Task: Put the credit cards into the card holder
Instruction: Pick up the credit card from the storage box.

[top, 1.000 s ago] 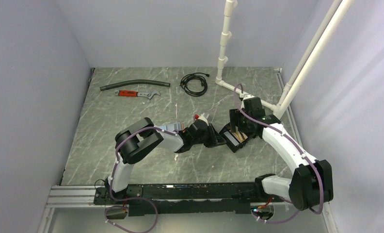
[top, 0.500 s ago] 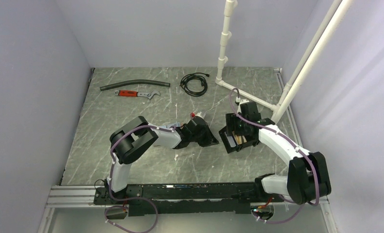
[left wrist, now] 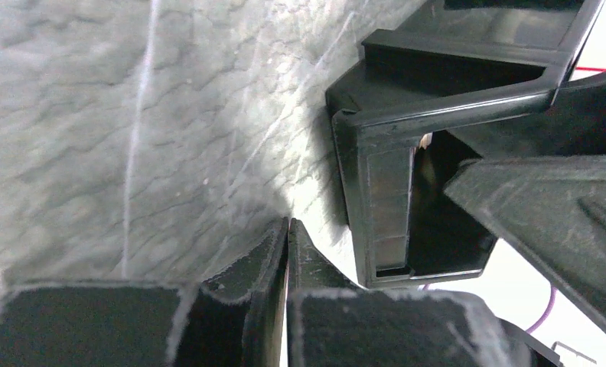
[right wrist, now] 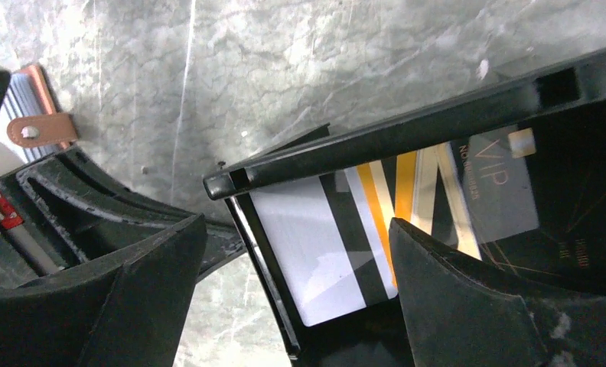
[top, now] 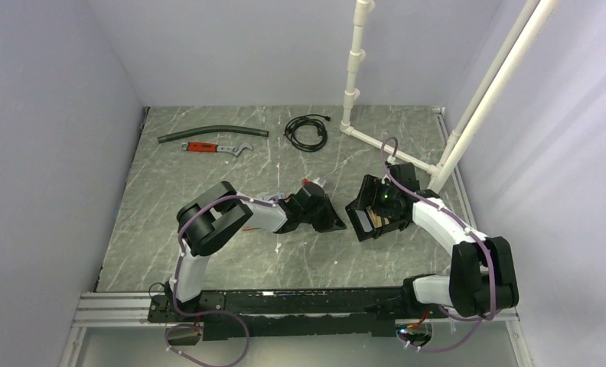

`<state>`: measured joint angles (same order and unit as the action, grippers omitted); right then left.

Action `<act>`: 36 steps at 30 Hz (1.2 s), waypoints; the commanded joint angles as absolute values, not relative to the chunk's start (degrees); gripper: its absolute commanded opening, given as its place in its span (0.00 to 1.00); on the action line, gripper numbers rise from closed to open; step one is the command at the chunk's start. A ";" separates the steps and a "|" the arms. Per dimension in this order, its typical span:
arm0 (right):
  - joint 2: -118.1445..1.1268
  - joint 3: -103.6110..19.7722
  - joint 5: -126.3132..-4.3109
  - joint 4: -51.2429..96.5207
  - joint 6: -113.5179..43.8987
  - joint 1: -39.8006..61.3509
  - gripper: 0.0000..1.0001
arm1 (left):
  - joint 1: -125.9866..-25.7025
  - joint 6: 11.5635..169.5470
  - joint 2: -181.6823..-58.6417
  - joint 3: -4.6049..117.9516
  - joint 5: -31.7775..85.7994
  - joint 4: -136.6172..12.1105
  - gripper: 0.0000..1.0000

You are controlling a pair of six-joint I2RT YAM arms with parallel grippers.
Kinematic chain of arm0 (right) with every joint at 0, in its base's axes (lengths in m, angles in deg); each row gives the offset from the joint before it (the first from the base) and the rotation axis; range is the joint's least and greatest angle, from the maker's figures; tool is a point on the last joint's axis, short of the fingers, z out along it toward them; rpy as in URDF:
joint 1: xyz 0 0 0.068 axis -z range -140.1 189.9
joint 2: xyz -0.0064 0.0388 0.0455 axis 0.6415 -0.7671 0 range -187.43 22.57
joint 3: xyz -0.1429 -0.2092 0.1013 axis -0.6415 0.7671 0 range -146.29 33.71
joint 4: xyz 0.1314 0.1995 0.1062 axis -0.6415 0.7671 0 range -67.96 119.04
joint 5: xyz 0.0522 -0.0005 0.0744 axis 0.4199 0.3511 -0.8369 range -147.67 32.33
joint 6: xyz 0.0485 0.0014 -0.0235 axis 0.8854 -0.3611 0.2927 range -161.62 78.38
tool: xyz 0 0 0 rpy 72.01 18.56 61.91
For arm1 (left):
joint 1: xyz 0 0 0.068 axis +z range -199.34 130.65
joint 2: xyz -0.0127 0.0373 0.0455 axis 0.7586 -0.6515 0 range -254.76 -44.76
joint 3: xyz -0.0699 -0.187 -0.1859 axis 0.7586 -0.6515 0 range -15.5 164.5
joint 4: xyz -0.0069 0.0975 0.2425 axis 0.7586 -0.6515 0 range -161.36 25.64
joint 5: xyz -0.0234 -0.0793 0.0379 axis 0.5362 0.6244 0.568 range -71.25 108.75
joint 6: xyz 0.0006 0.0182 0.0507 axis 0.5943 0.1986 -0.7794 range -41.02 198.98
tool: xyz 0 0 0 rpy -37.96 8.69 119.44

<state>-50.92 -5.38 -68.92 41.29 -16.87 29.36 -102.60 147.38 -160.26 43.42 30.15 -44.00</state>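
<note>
1. Black plastic card holder (top: 359,220) sits on the counter (top: 208,168); credit cards (right wrist: 323,252) lie inside it, overlapping.
2. We judge the loading nearly finished; next, the right hand (right wrist: 296,229), fingers apart over the holder, should reach down and close without snagging its wall.
3. The left wrist view shows the left hand (left wrist: 287,245) pressed together, empty, just beside the holder.

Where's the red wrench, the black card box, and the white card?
Red-handled metal wrench (top: 202,147): top view, red handle.
Black plastic card holder (right wrist: 407,131): right wrist view, raised wall.
Grey-white plastic card (right wrist: 296,237): right wrist view, blank face.
</note>
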 commanded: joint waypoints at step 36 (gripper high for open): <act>-51.20 -8.26 -74.32 47.53 -17.13 30.10 0.21 | -102.43 148.13 -164.40 49.11 34.78 -45.00 0.11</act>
